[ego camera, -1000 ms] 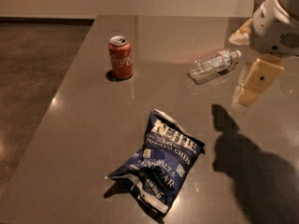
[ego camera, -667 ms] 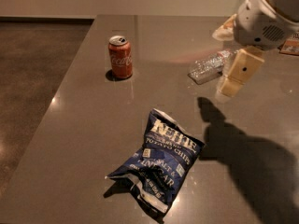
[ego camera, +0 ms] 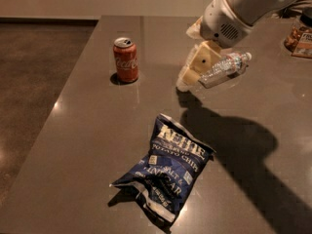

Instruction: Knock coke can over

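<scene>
Task thing: the small red cylindrical metal coke can with white script and a silver top stands upright near the far left part of the surface, a small dark shadow at its base.
Surface: a grey-brown glossy tabletop; I see a dark floor past its left edge.
Claw: the white-and-cream two-finger claw hangs over the far middle of the surface, to the right of the can and not touching it.
Claw state: released, as far as I can read it. One long cream finger slants down and left, a shorter cream piece shows above it, and nothing sits between them.
Arm: a white arm comes in from the top right corner and throws a broad shadow across the right side of the surface.
Bottle: a clear plastic water bottle lies on its side just right of the claw; the long finger overlaps its near end in my view, and I cannot tell whether they touch.
Bag: a crumpled blue foil chip bag lies flat in the near middle, well apart from the can.
</scene>
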`<state>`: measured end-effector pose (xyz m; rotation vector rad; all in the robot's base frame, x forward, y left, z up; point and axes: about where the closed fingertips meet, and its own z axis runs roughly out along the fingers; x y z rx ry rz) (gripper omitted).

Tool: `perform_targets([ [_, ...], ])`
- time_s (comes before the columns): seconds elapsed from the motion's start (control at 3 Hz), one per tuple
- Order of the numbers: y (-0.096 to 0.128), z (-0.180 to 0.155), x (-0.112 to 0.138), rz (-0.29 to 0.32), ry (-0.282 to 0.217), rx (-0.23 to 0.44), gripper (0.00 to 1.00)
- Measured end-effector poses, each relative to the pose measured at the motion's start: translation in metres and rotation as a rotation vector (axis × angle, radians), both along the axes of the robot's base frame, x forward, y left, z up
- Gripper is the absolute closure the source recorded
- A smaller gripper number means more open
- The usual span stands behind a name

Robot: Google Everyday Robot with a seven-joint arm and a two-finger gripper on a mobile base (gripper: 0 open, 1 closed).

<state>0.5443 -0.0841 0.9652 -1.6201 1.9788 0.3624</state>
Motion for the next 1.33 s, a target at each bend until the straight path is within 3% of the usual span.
perform_targets([
  [0.67, 0.057, -0.017, 0.058, -0.165, 0.023, 0.083, 0.00],
  [1.33, 0.088, -0.033, 0.098, -0.280, -0.033, 0.073, 0.00],
])
